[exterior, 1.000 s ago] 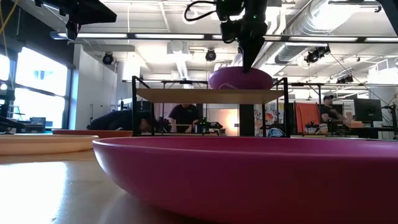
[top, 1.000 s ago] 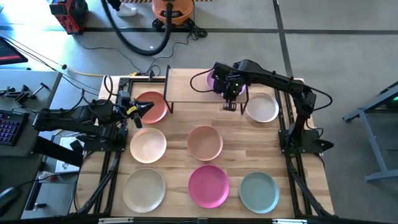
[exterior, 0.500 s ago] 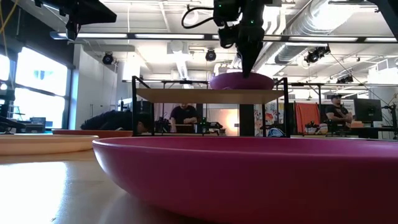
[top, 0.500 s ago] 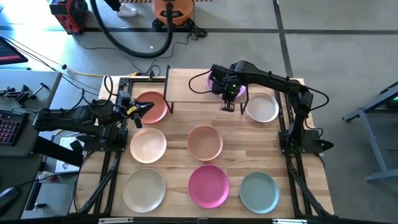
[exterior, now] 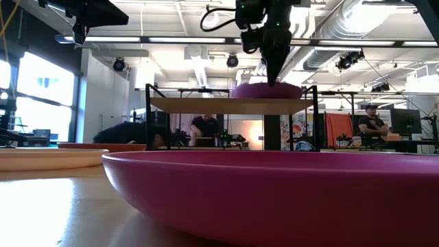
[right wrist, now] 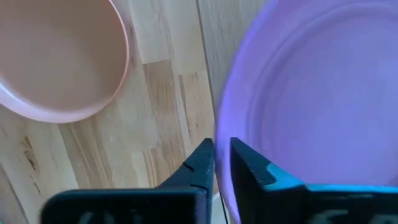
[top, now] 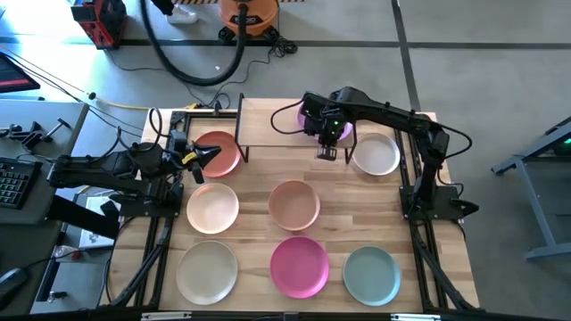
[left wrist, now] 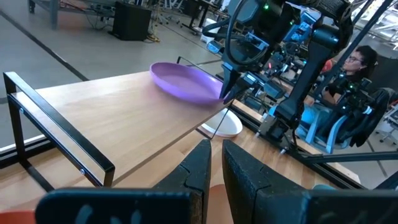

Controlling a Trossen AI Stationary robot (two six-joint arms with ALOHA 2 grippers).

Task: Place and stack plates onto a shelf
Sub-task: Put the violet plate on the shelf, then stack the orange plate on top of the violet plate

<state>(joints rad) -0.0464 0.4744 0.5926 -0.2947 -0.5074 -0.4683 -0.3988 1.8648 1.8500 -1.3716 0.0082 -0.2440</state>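
Observation:
The purple plate (top: 308, 116) lies flat on the right part of the light-wood shelf (exterior: 226, 105); it also shows in the low view (exterior: 266, 90). My right gripper (exterior: 269, 81) is above the plate's near rim, shut on it. The terracotta plate (top: 225, 153) lies on the table left of the shelf. My left gripper (top: 202, 157) is high above that plate's left rim, fingers (left wrist: 200, 163) almost together, with terracotta showing between them. White (top: 375, 154), cream (top: 212, 209) and tan-pink (top: 294, 203) plates lie on the table. My left gripper is shut and empty, high above the terracotta plate's left rim (left wrist: 215, 190), coming from the table's left. The gripper does not touch the plate. The plate lies on the table. My right gripper pinches the purple plate's near rim (right wrist: 221, 134), one finger inside the plate and one outside. The fingers point down from above. The plate's base rests on the shelf.
Pale beige (top: 207, 270), magenta (top: 299, 265) and pale teal (top: 371, 274) plates lie along the table's near edge. The shelf's left half (left wrist: 112, 118) is bare wood. People sit in the room beyond the table.
My right gripper has gone down a little with the purple plate. The plate's near rim was held up and tilted above the shelf; it now lies level on the shelf. The gripper stays shut on the rim.

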